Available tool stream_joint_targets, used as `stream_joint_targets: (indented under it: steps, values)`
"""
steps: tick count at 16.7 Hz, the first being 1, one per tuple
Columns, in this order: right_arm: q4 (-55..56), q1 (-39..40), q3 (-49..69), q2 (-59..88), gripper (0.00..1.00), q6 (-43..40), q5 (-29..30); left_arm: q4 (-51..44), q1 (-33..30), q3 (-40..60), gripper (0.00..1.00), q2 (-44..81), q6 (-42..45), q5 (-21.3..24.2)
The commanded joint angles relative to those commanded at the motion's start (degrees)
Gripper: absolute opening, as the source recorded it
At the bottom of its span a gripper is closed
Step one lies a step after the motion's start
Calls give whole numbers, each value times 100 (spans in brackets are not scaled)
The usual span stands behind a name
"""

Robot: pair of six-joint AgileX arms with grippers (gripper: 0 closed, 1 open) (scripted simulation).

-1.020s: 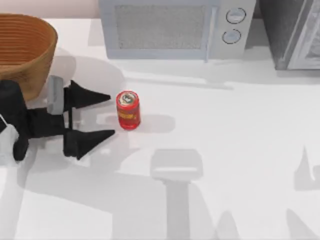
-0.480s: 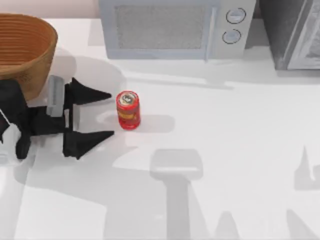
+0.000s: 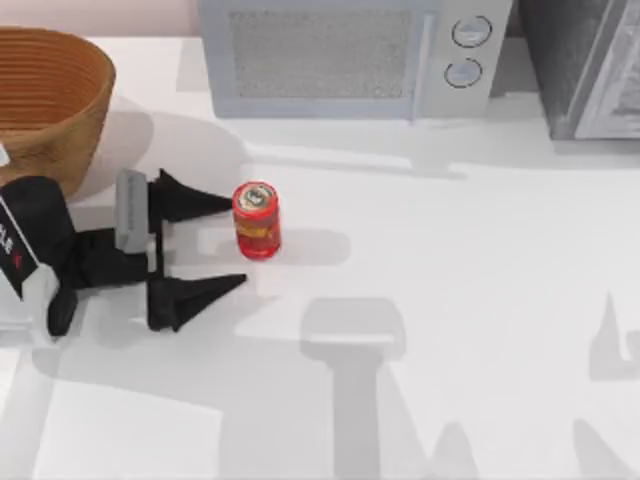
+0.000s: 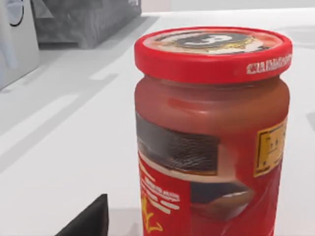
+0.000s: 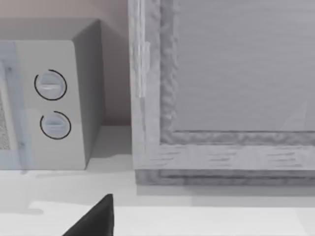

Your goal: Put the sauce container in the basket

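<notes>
The sauce container [image 3: 255,220] is a small red can with a yellow label band and a red-rimmed top. It stands upright on the white table, left of centre. My left gripper [image 3: 233,241] lies open just left of it, and its two black fingertips [image 3: 215,201] reach level with the can's left side without touching it. The left wrist view has the sauce container [image 4: 211,137] very close, with one dark fingertip [image 4: 88,221] beside it. The tan woven basket [image 3: 70,130] sits at the back left, behind the left arm. A dark fingertip [image 5: 93,219] of my right gripper rises in the right wrist view.
A grey microwave [image 3: 350,55] stands along the back edge, with a grey cabinet [image 3: 590,65] to its right. Both appear in the right wrist view: the microwave [image 5: 49,98] and the cabinet [image 5: 221,88]. Open white table extends right of the can and toward the front.
My left gripper has slid to the right toward the can, fingers still open. The can and the basket have not moved.
</notes>
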Motion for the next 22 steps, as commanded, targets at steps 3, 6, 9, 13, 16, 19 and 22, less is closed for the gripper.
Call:
stream_joint_targets:
  steps: [3, 6, 9, 13, 16, 19, 22]
  values:
    - [0, 0, 0, 0, 100, 0, 0, 66, -166, -149, 100, 22, 70, -159]
    - [0, 0, 0, 0, 100, 0, 0, 76, -288, -211, 100, -104, -16, -267]
    - [0, 0, 0, 0, 100, 0, 0, 64, -400, -28, 100, -244, -254, -370]
    - [0, 0, 0, 0, 100, 0, 0, -35, -521, 450, 100, -291, -726, -494]
    - [0, 0, 0, 0, 100, 0, 0, -69, -552, 734, 100, -259, -955, -520]
    - [0, 0, 0, 0, 100, 0, 0, -70, -552, 737, 100, -258, -958, -521]
    - [0, 0, 0, 0, 100, 0, 0, -70, -552, 737, 85, -258, -958, -521]
